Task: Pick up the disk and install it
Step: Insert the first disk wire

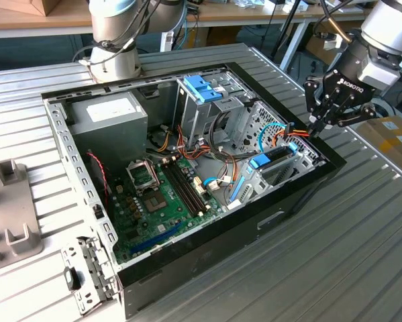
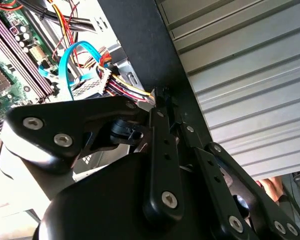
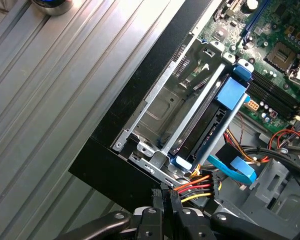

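Observation:
The disk [image 1: 276, 155] sits on edge in the bay at the near corner of the open computer case [image 1: 207, 241], on the exterior view's right, with its blue carrier frame [image 3: 233, 92] along the top. In the first wrist view the disk [image 3: 211, 131] lies dark between a silver rail and the blue frame. My gripper [image 1: 316, 126] hovers over that corner of the case. In both wrist views its fingertips [image 3: 166, 196] are pinched on a bundle of red, orange and yellow power wires [image 3: 192, 189] that leads to a black plug [image 3: 213, 186]. The gripper [image 2: 160, 95] holds the wires [image 2: 132, 90] just above the case wall.
A grey power-supply box [image 1: 110, 114], a metal drive cage with a blue handle [image 1: 204, 87] and the green motherboard [image 1: 160, 194] fill the case. A blue flat cable [image 3: 232, 170] loops beside the plug. The case rests on a ribbed grey table [image 1: 362, 235]; grey fixtures [image 1: 9, 208] stand at the left.

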You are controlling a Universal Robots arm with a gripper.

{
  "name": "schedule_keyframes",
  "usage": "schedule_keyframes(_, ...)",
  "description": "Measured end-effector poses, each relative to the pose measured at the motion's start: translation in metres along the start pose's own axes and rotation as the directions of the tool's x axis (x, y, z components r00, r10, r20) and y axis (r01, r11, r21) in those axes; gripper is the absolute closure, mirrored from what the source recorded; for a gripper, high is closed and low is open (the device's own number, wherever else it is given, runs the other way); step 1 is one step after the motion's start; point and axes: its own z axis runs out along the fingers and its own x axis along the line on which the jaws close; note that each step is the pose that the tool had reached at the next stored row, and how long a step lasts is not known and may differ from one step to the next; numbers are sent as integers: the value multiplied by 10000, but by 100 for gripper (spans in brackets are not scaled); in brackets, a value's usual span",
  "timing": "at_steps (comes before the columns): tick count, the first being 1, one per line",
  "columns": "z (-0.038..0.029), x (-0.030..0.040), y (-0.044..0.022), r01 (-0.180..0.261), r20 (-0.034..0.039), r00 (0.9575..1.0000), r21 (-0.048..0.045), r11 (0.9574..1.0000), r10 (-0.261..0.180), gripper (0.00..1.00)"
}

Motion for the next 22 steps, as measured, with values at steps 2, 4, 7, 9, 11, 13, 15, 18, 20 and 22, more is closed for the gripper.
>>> schedule_keyframes(2, 0, 0, 0, 0, -1, 10000, 0, 10000, 0, 83)
schedule_keyframes(4, 0, 0, 0, 1, 0, 10000, 0, 10000, -1, 83)
schedule_keyframes(7, 2, -13, 19, -19, 3, 10000, 3, 10000, 19, 83)
schedule_keyframes(9, 1, -22, 33, -48, 4, 10000, 6, 10000, 48, 83)
schedule_keyframes(11, 2, -38, 55, -74, 4, 10000, 9, 10000, 74, 83)
schedule_keyframes(13, 4, -59, 85, -95, 4, 10000, 9, 10000, 95, 83)
schedule_keyframes(15, 7, -79, 113, -107, 5, 9999, 10, 9999, 107, 83)
schedule_keyframes(18, 12, -114, 165, -121, 7, 9999, 12, 9999, 121, 83)
schedule_keyframes(20, 15, -139, 202, -138, 8, 9999, 13, 9999, 138, 83)
schedule_keyframes(22, 16, -152, 220, -151, 7, 9999, 13, 9999, 151, 83)
